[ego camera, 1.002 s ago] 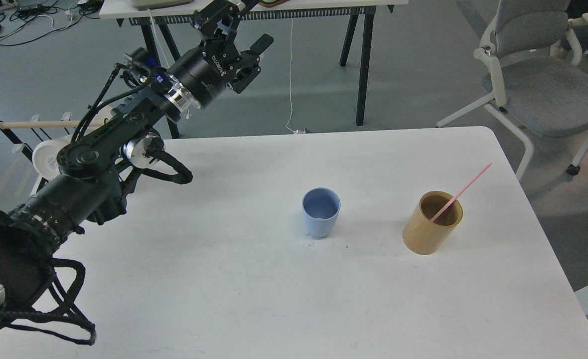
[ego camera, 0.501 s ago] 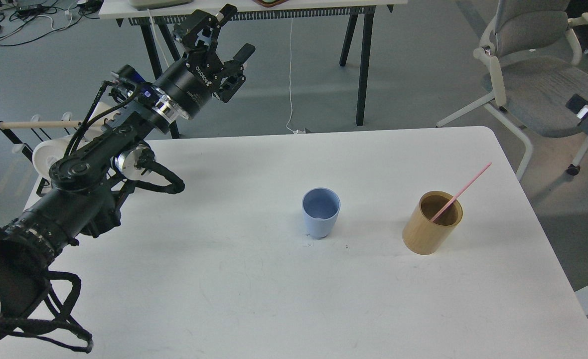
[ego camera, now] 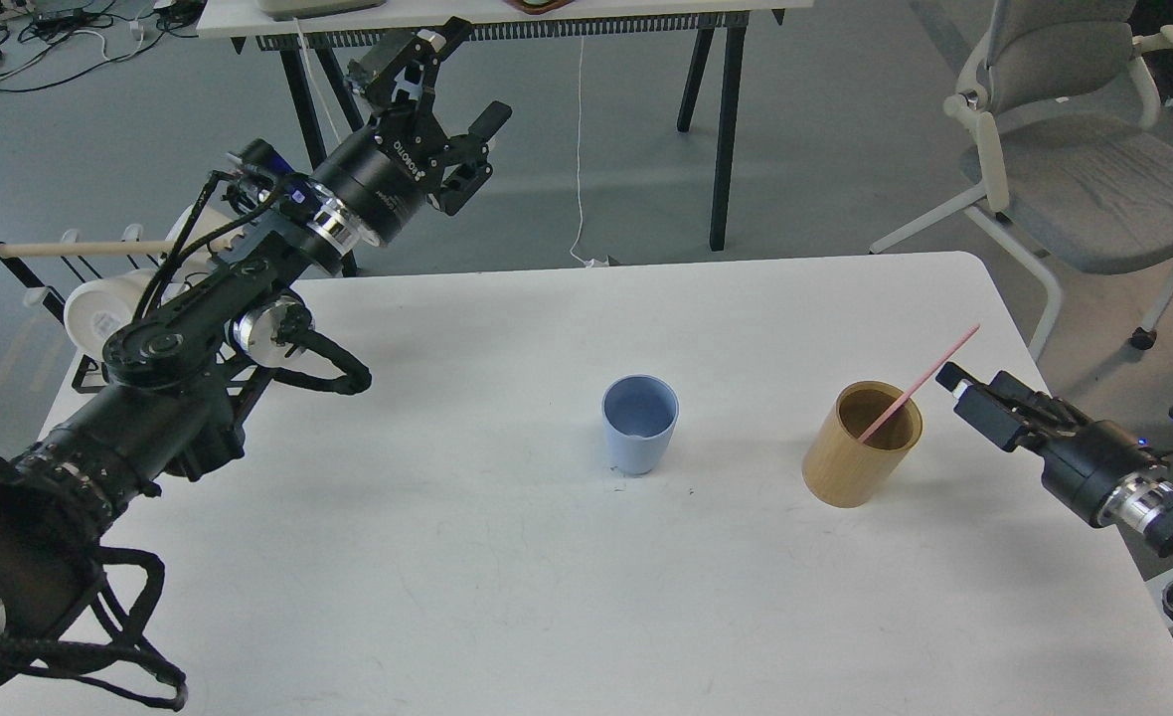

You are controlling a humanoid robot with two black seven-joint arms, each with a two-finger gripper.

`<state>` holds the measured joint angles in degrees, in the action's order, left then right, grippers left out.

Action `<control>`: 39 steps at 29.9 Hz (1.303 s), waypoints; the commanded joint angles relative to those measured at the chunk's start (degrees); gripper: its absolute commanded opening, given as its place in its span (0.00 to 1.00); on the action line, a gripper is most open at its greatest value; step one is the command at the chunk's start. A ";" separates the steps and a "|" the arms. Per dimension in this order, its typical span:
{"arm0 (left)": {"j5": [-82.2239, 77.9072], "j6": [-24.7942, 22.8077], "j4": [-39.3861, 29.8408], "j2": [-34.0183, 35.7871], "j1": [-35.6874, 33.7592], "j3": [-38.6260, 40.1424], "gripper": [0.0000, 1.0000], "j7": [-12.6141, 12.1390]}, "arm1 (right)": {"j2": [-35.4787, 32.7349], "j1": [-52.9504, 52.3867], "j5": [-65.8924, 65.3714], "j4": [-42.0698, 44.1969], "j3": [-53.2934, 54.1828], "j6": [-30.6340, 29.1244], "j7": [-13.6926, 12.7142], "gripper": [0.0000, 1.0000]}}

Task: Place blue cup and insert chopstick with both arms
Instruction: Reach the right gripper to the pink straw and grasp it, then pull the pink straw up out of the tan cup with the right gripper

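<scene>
- Pale-blue plastic: the blue cup (ego camera: 640,425) stands upright and empty on the white table (ego camera: 507,587), left of the tan wooden holder (ego camera: 862,444), apart from it.
- chopstick (ego camera: 920,382): thin pink-red stick, lower end inside the holder, leaning up and right past its rim.
- right gripper (ego camera: 947,379): low, just right of the holder, tip close to the chopstick's upper part, holding nothing; fingers seen end-on, can't tell how far apart.
- left gripper (ego camera: 464,68): raised, far up-left of the holder, fingers spread wide, empty.
- Handling guess: stick is light, stiff, slick and thin, so it could pivot or slip. Pinch the exposed upper part above the rim, lift straight.
- Cup looks light and tippy; smooth tapered wall, grip mid-wall or rim.
</scene>
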<state>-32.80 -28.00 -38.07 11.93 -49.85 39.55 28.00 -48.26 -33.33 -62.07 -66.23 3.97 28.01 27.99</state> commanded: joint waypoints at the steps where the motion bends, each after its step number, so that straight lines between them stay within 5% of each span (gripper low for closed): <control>1: 0.01 0.00 0.01 0.02 0.20 0.00 0.88 0.00 | 2.29 0.11 1.78 0.32 0.86 -0.01 0.01 0.77; 19: -0.08 0.00 0.01 0.11 1.16 -0.09 0.88 0.00 | 2.39 -0.42 1.96 0.05 0.60 -0.01 0.01 0.14; 32: -0.08 0.00 0.01 -0.07 1.69 -0.09 0.89 0.00 | 0.37 -2.53 2.13 -1.26 0.78 -0.01 0.01 0.00; 39: -0.08 0.00 0.01 -0.24 1.87 -0.09 0.89 0.00 | -9.90 -8.59 2.57 -11.17 2.88 -0.01 0.01 0.00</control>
<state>-32.87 -28.00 -38.06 11.88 -48.09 39.46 28.00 -53.20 -39.23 -59.63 -72.07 5.40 27.99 27.99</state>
